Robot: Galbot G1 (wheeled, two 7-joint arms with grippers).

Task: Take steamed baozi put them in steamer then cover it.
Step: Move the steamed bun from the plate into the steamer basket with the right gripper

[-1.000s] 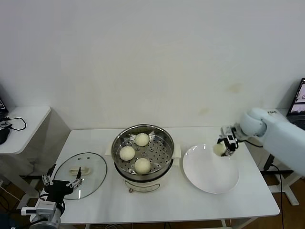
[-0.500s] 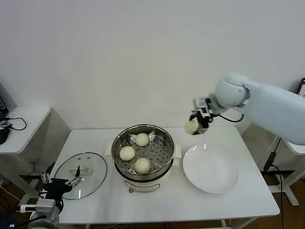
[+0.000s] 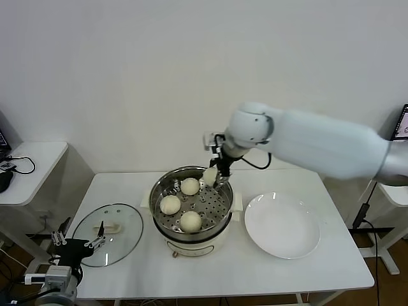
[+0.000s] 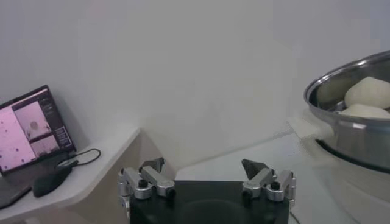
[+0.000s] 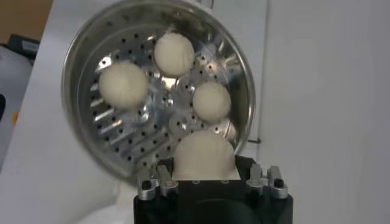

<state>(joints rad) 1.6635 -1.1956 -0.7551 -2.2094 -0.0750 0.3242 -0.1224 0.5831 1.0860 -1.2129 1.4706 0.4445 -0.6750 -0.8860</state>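
My right gripper (image 3: 212,175) is shut on a pale baozi (image 3: 210,176) and holds it over the far right part of the steel steamer (image 3: 160,189). In the right wrist view that baozi (image 5: 203,156) fills the jaws above the perforated tray (image 5: 128,137). Three baozi lie in the steamer (image 3: 190,186) (image 3: 169,204) (image 3: 190,220). The glass cover (image 3: 127,226) with its cream handle lies flat on the table left of the steamer. My left gripper (image 3: 76,245) is open and empty at the table's front left corner, near the cover's front edge.
An empty white plate (image 3: 282,225) lies right of the steamer. A side table (image 3: 29,166) with cables stands at the far left; in the left wrist view a laptop (image 4: 33,125) and mouse lie on it. A wall is close behind the table.
My right arm has swung left from above the plate to above the steamer, carrying the baozi. The left arm has barely moved.
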